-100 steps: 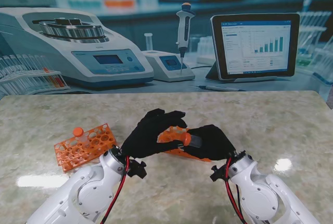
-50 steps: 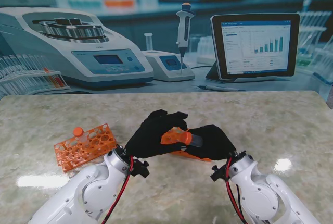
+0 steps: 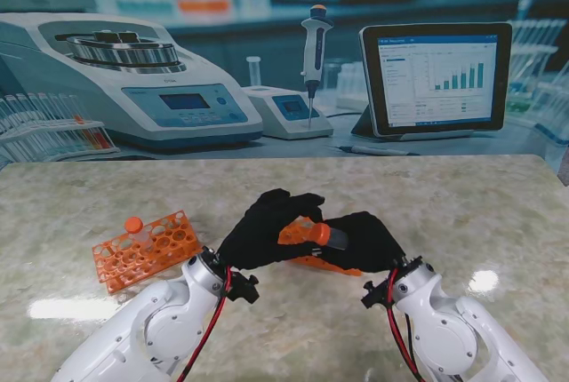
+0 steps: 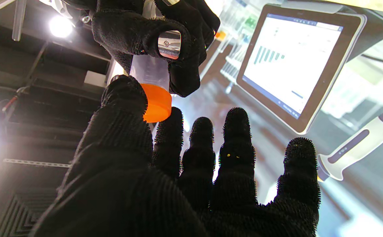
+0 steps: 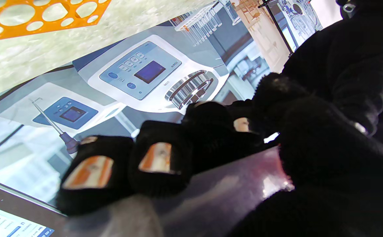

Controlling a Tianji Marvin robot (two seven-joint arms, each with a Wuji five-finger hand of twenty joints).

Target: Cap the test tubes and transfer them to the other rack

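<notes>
At the centre of the stand frame, the right robot hand [image 3: 360,240] grips the test tube [image 4: 150,70] sideways above the counter [image 3: 462,204] so the left robot hand [image 3: 262,226] can pinch its orange cap [image 3: 313,235] on

No text is legible; the tablet screen [image 3: 436,74] shows a blurred bar chart.

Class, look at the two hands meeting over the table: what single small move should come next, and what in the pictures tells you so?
Probably the left hand should close its fingers on the orange cap. The right hand grips the test tube, the cap already sits on its end, and the left thumb is at it with the fingers still open. Whether it is fully seated cannot be told.
</notes>
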